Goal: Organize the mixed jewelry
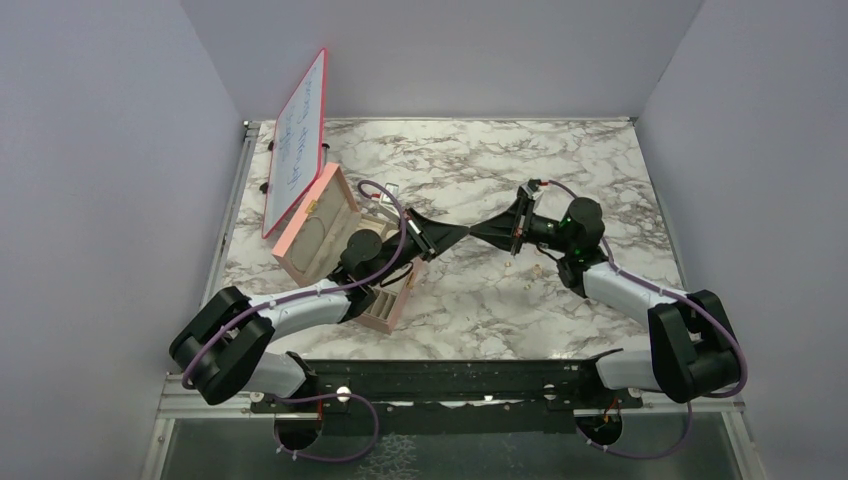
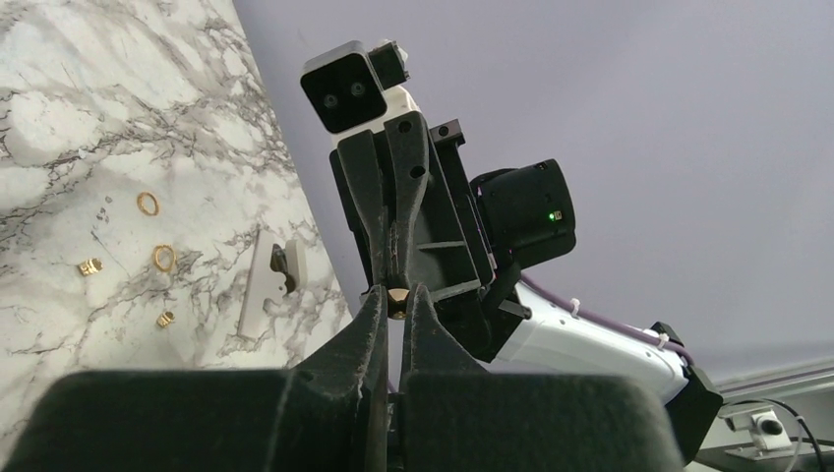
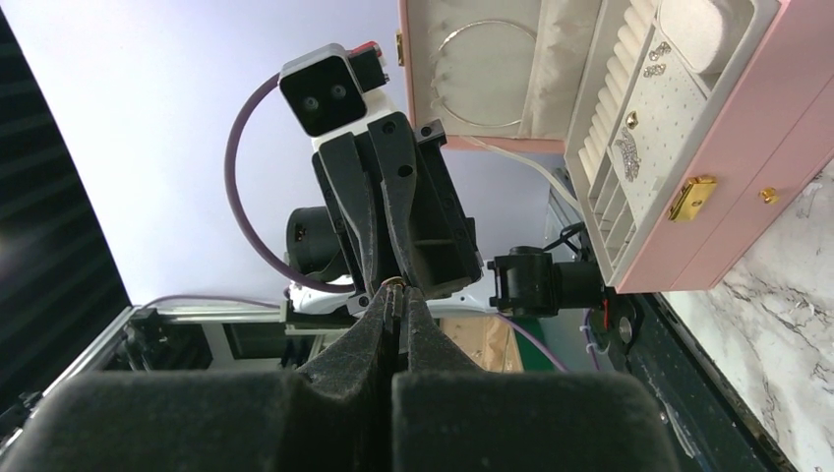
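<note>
While indistinct overhead, gold stud in left claw.

Stud and rings are gold, table grey-veined white marble, box pink.

Right gripper tip-to-tip with left gripper, both nipping gold stud; open pink box at left on table.

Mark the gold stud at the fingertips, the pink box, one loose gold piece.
gold stud [image 2: 396,298]: left wrist view, its visible middle.
pink box [image 3: 757,128]: right wrist view, outer side wall.
loose gold piece [image 2: 89,265]: left wrist view, its middle.
</note>
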Controlling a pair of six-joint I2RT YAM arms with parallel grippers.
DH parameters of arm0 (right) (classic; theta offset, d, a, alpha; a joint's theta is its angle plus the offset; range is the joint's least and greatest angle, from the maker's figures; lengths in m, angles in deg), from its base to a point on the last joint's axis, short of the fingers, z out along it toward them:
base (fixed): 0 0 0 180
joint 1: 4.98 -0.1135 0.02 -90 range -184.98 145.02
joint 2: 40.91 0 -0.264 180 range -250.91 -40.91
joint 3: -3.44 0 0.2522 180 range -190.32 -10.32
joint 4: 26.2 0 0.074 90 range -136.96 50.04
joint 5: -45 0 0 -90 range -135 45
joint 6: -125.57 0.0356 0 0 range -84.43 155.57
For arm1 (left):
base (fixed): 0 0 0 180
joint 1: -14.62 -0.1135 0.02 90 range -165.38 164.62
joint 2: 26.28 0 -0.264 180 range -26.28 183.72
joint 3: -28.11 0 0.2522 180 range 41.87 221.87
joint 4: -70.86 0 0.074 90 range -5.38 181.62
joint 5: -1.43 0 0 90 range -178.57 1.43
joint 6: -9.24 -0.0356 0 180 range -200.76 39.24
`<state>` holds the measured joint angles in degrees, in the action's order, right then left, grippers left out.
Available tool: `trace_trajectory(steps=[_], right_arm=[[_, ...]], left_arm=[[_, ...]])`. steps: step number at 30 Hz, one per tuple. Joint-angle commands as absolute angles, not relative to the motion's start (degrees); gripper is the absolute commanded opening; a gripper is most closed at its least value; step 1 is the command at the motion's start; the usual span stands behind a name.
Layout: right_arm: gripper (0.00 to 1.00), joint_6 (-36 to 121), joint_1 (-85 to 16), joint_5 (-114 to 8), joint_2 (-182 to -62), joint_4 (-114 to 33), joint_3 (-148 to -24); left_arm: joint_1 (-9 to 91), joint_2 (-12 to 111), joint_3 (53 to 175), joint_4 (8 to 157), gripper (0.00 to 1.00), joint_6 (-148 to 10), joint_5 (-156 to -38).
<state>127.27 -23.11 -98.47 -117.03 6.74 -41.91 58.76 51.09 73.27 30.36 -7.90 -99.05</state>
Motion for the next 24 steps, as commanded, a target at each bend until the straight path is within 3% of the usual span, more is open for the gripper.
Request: trace_trajectory(steps=[1,3,8,11,19,24], right_arm=[[0.01,124.67,-23.08,-98.72,-117.07,6.37,-41.28],[0.06,123.55,-23.09,-98.18,-116.73,4.84,-41.19],[0.33,120.65,-23.08,-96.46,-115.77,0.50,-41.40],[0.44,119.80,-23.03,-95.37,-115.05,-0.53,-41.30],[0.50,114.84,-23.00,-92.41,-113.69,-7.47,-41.13],[0.49,106.42,-23.00,-89.87,-114.19,-17.80,-42.42]], left_arm=[[58.50,49.63,72.21,26.91,0.00,-9.42,-97.98],[58.43,48.69,71.70,27.82,0.00,-10.30,-96.94],[58.09,45.82,71.24,32.77,0.00,-12.77,-95.62],[57.80,44.23,71.22,36.60,0.00,-13.95,-95.42],[55.91,39.85,72.90,52.82,0.00,-17.87,-96.99],[54.96,37.92,81.10,78.03,0.00,-27.39,-94.38]])
